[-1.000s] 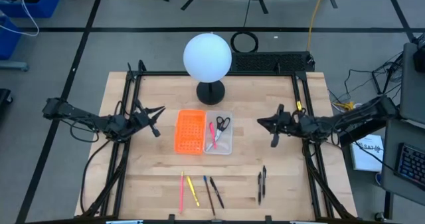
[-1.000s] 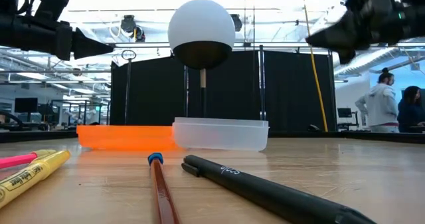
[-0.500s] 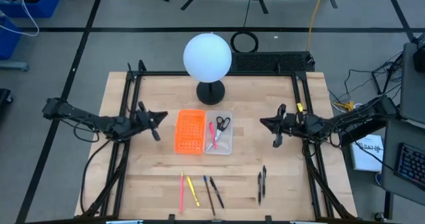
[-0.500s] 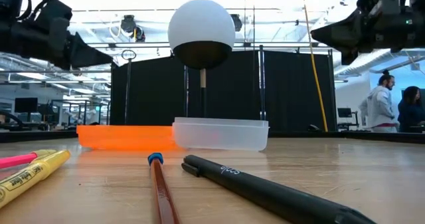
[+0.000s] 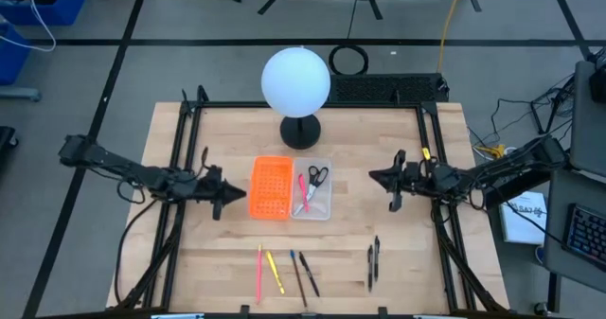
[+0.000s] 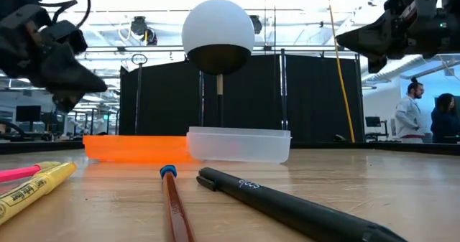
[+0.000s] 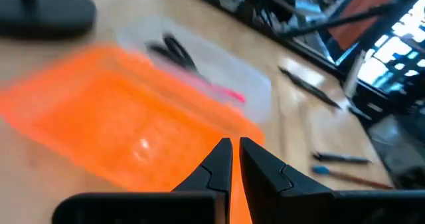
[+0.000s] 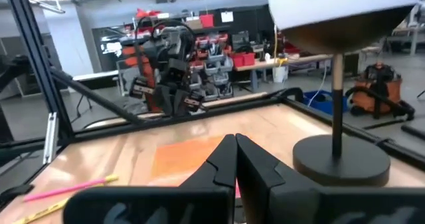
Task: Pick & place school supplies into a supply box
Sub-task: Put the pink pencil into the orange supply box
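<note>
Left tool advanced, tips together, near orange tray; supply box just beyond.

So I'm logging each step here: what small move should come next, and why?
Probably the left hand should swing toward the table's near edge and open over the pink and yellow pens there. The clear supply box holds only scissors and a pink pen; both hands look shut and empty, and the left hand sits beside the orange tray.
</note>
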`<action>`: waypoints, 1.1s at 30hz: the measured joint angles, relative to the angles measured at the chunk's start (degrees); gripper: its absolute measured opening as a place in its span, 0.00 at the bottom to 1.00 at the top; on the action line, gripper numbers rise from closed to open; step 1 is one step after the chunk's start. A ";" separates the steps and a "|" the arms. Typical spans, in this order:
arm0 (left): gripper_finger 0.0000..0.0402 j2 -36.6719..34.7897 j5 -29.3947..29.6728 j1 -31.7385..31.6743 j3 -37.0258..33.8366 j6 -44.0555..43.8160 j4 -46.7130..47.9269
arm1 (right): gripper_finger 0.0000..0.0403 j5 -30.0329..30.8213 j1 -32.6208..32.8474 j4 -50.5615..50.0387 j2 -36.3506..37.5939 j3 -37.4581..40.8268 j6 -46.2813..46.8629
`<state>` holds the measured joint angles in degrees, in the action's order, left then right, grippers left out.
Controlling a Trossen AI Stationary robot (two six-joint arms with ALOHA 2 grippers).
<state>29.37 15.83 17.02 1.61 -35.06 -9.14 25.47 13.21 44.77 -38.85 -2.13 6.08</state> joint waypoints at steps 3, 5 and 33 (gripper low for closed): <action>0.07 3.80 -0.68 3.41 2.71 -5.05 1.28 | 0.00 -0.35 0.02 -0.02 -0.56 0.04 0.83; 0.04 7.18 0.39 6.26 7.13 -6.19 4.93 | 0.00 -0.50 0.02 0.02 -0.82 0.04 0.50; 0.01 69.86 -4.95 20.52 67.18 -58.95 58.85 | 0.00 -12.30 0.02 7.06 -0.87 0.11 -8.72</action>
<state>99.22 10.89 37.54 68.80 -94.01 49.71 13.17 13.23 51.84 -39.72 -2.02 -2.64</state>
